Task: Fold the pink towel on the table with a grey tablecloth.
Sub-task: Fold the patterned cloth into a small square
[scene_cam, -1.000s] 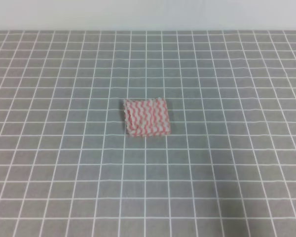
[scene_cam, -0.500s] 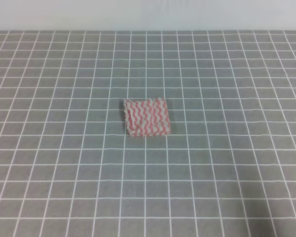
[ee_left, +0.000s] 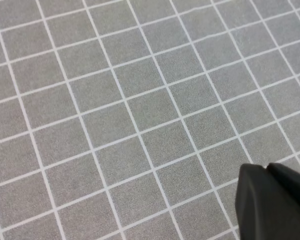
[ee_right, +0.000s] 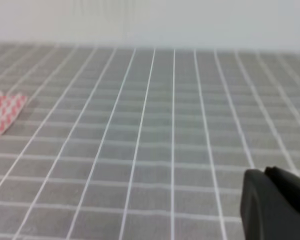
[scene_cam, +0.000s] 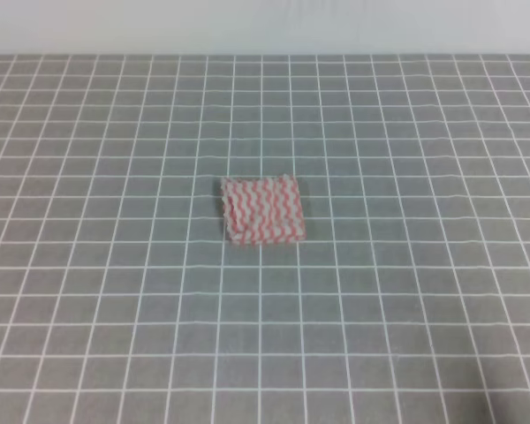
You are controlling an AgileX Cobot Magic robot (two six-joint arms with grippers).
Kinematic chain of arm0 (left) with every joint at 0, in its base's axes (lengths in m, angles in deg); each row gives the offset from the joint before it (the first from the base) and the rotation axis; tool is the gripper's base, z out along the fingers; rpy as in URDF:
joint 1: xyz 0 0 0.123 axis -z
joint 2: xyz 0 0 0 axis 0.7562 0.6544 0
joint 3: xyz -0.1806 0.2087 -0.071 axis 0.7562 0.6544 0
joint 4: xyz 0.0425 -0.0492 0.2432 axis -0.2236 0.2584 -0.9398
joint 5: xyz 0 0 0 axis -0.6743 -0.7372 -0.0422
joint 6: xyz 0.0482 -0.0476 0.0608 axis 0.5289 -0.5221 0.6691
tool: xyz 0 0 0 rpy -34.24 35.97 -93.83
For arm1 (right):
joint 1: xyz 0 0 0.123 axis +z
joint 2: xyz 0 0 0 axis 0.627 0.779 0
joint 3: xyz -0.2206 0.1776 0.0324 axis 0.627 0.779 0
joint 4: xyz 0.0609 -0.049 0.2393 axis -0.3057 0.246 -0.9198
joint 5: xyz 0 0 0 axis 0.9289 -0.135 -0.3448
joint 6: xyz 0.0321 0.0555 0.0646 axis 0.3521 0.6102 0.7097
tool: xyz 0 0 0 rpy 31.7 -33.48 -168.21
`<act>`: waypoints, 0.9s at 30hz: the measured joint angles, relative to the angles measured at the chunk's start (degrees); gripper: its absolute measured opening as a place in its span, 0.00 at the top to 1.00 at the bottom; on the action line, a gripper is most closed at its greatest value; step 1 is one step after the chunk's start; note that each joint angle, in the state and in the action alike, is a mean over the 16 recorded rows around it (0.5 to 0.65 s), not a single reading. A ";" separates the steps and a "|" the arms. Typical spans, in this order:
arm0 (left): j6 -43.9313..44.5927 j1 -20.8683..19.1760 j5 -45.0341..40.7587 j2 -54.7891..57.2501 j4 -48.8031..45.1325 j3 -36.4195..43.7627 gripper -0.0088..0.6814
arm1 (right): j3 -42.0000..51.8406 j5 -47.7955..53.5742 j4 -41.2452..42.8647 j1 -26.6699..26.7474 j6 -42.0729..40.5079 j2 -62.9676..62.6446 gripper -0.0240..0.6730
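Note:
The pink towel (scene_cam: 262,210) lies folded into a small, thick rectangle in the middle of the grey tablecloth (scene_cam: 406,291) that covers the table. One corner of the pink towel (ee_right: 2,112) also shows at the left edge of the right wrist view. Neither arm appears in the exterior high view. In the left wrist view, my left gripper (ee_left: 266,167) sits at the lower right over bare grid cloth, its black fingers pressed together and holding nothing. My right gripper (ee_right: 264,172) looks the same, shut and empty, well to the right of the towel.
The gridded cloth (ee_left: 140,125) spreads flat in every direction with nothing else lying on it. A pale wall (scene_cam: 265,26) runs behind the table's far edge.

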 joint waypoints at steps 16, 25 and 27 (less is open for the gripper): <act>0.00 0.00 -0.04 0.00 0.00 0.00 0.99 | 0.12 2.18 0.35 -0.01 2.29 -0.33 0.99; 0.00 0.00 0.02 -0.15 -0.33 -0.01 0.99 | 0.12 2.18 0.32 -0.01 2.30 -0.33 0.99; 0.00 0.00 0.23 -0.33 -1.05 0.05 0.99 | 0.12 2.18 0.32 0.00 2.30 -0.34 0.99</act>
